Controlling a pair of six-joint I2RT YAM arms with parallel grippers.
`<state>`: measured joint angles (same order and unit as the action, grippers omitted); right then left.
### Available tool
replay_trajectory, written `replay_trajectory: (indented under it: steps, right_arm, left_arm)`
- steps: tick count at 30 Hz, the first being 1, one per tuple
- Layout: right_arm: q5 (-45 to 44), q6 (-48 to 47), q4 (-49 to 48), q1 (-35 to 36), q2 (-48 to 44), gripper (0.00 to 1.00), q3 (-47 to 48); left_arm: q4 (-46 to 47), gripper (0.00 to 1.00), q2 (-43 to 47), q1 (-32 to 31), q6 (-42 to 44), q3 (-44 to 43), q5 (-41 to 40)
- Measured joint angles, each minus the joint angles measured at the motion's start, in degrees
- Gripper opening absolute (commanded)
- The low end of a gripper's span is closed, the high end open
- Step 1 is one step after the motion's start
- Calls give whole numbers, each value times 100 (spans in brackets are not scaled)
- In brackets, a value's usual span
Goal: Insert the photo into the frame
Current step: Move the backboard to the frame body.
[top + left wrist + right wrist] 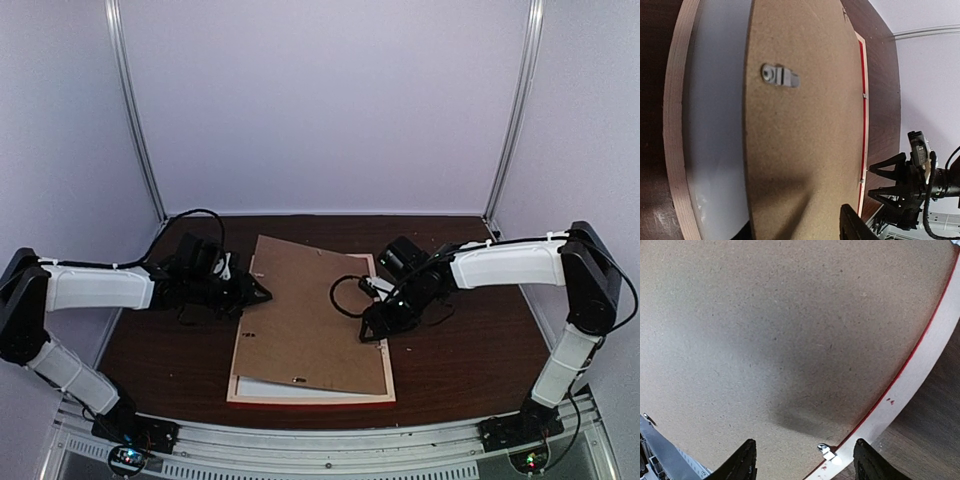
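Red along its outer edge and pale wood on its back, the frame (300, 399) lies face down in the middle of the dark brown table (460, 350), its long sides running away from the arms. Inside it, a white sheet (260, 387) shows along the near end and the left side. I cannot tell whether this is the photo turned over. A brown backing board (305, 310) rests on top, skewed, with its far corner past the frame's far rim. A small grey hanger (780, 76) sits on the board's back.

The left claw (258, 293) hovers above the board's left edge. Its fingers stand apart in the wrist view, gripping nothing that I can see. The right claw (804, 462) hovers over the board's right edge, beside the frame's rim and a little metal tab (826, 452), its fingers spread wide with nothing between them.
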<state>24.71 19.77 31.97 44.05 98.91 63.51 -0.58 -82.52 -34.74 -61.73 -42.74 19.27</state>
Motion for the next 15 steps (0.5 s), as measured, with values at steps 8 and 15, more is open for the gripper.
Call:
replay_trajectory:
  steps: [8, 15]
  right_arm:
    - [-417, 37, 151, -118, -197, 66, 142]
    - [-404, -55, 203, -166, -199, 66, 225]
  left_arm:
    - [-382, 47, -289, 2, 295, -201, 7]
    - [-553, 49, -428, 2, 400, -280, 22]
